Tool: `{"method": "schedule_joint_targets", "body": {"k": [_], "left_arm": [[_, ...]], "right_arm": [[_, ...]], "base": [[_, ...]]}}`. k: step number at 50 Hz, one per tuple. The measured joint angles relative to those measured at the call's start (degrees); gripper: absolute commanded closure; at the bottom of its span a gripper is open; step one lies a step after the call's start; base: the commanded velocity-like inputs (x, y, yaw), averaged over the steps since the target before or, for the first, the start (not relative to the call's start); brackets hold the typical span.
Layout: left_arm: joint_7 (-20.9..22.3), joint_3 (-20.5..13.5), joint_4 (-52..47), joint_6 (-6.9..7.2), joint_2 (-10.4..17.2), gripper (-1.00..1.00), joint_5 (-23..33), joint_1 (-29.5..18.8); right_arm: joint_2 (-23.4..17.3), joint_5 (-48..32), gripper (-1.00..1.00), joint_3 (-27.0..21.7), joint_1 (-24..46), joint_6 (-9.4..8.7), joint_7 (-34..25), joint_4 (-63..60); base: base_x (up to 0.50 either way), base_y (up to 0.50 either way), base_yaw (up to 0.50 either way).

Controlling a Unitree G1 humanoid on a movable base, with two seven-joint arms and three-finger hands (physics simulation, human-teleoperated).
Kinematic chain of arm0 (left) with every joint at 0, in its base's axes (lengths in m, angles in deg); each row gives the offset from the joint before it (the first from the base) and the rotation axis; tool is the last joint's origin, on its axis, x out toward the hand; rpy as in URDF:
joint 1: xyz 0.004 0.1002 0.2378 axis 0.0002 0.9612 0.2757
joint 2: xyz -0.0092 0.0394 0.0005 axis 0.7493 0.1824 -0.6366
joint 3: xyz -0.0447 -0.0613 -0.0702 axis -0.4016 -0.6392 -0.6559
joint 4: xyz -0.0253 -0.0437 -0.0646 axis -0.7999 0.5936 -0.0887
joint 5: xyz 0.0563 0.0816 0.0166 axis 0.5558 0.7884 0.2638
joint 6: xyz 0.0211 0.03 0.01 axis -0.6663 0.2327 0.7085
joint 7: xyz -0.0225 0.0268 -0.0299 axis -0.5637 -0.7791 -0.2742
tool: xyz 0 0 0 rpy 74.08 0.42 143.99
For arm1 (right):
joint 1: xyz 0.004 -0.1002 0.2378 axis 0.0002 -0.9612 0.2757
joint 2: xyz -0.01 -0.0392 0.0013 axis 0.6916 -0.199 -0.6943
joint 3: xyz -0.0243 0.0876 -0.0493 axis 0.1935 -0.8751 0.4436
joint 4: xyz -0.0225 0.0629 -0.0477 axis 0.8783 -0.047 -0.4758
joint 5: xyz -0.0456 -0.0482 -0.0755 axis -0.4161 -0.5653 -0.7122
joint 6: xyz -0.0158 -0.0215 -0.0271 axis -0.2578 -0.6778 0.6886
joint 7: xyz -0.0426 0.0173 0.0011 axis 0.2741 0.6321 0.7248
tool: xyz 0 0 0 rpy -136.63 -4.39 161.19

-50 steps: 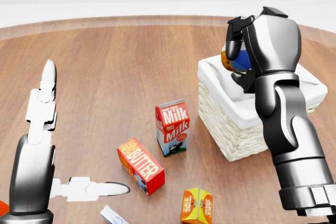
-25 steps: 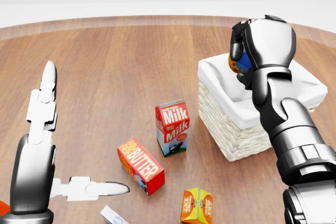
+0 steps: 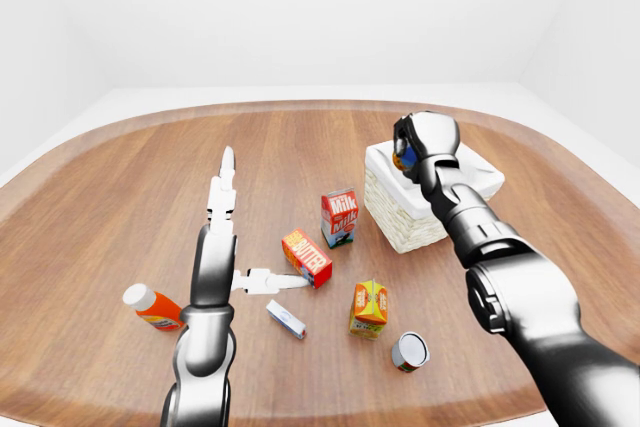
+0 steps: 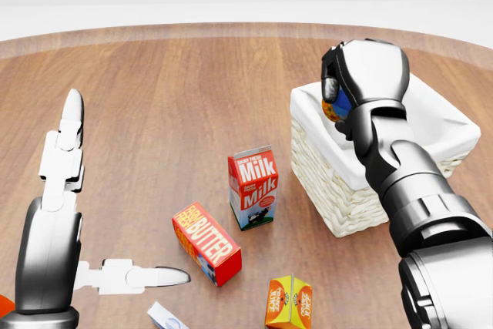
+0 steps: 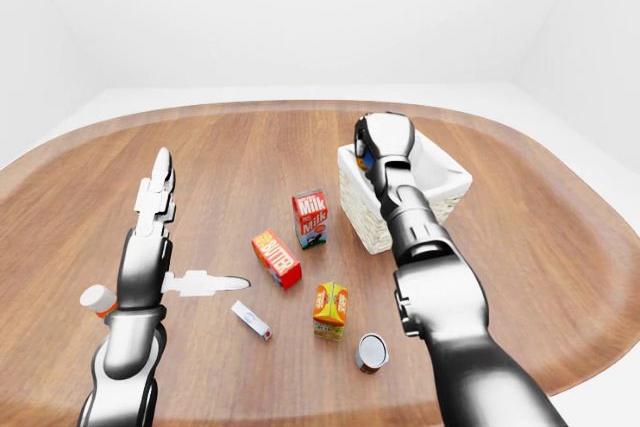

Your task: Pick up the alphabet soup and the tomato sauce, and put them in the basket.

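Surface: we see a broad wooden table with rounded corners and a raised rim, its grain running up and down the eye views.
Room: plain white walls and a pale floor surround the table.
Can in hand: we make out a small can with blue and orange on its label, mostly hidden by fingers; we cannot tell which can it is.
Where it is: held over the upper-left corner of the white-lined wicker basket, above the rim.
Right hand: clenched around that can.
Left hand: released, fingers spread straight, holding nothing, at the head view's left.
Second can: we see a silver-topped can lying near the table's lower edge.
Others: milk carton, butter box, orange carton, orange bottle.
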Motion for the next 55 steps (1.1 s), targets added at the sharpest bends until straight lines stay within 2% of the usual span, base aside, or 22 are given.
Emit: {"method": "schedule_joint_targets", "body": {"k": [31, 55], "left_arm": [[-0.1, -0.1, 0.2, 0.00, 0.0, -1.00, -0.1, 0.1], [-0.1, -0.1, 0.2, 0.00, 0.0, -1.00, -0.1, 0.0]], "right_arm": [[-2.0, -0.3, 1.00, -1.1, 1.6, -6.10, 0.0, 4.0], [-2.9, 0.5, 1.00, -2.1, -1.4, -7.51, 0.0, 5.3]], "base": [[0.00, 0.00, 0.00], [0.00, 0.00, 0.00]]}}
